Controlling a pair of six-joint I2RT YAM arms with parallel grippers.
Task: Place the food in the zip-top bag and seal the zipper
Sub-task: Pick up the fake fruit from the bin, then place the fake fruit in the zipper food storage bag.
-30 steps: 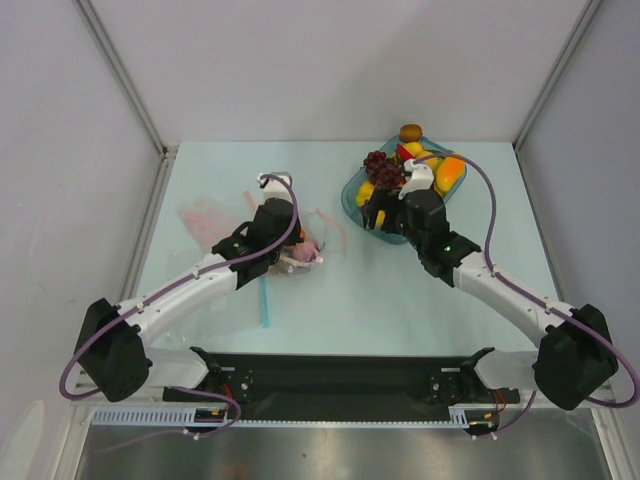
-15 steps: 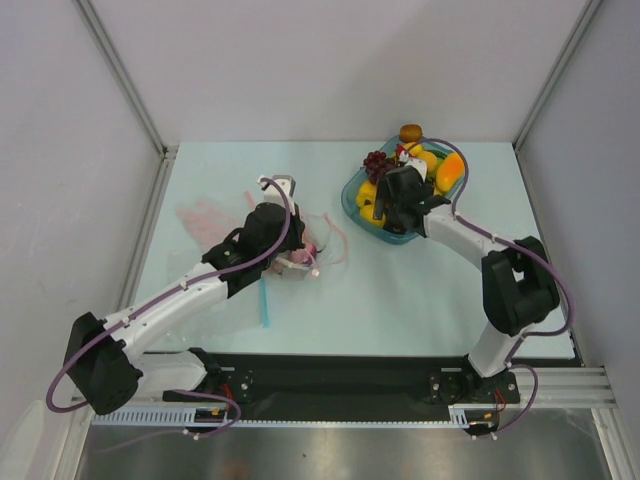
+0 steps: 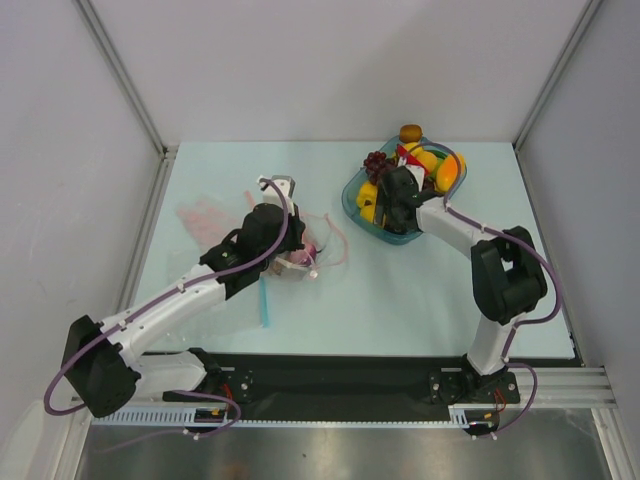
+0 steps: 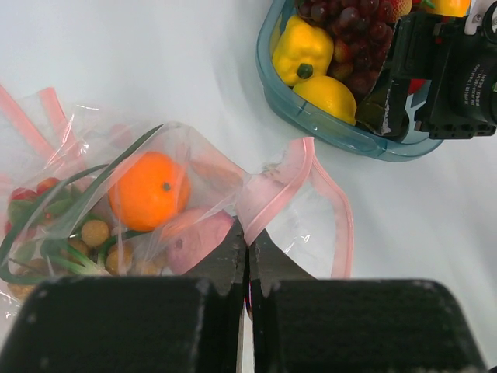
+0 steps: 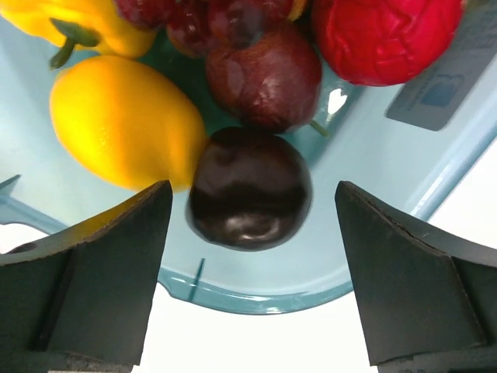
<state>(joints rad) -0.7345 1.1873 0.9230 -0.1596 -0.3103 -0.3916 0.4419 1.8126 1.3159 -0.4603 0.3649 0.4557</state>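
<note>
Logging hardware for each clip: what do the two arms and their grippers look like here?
The left arm and right arm match: white links, bulky black joints, a purple cable looped along each. The left gripper and right gripper are matte black with flat fingers; the right's housing bears white lettering.

The zip-top bag point(image 4: 203, 159) runs off the left wrist view's left edge; the right wrist view's top edge crops the red fruit point(image 5: 388, 35) and yellow pepper point(image 5: 39, 15).
</note>
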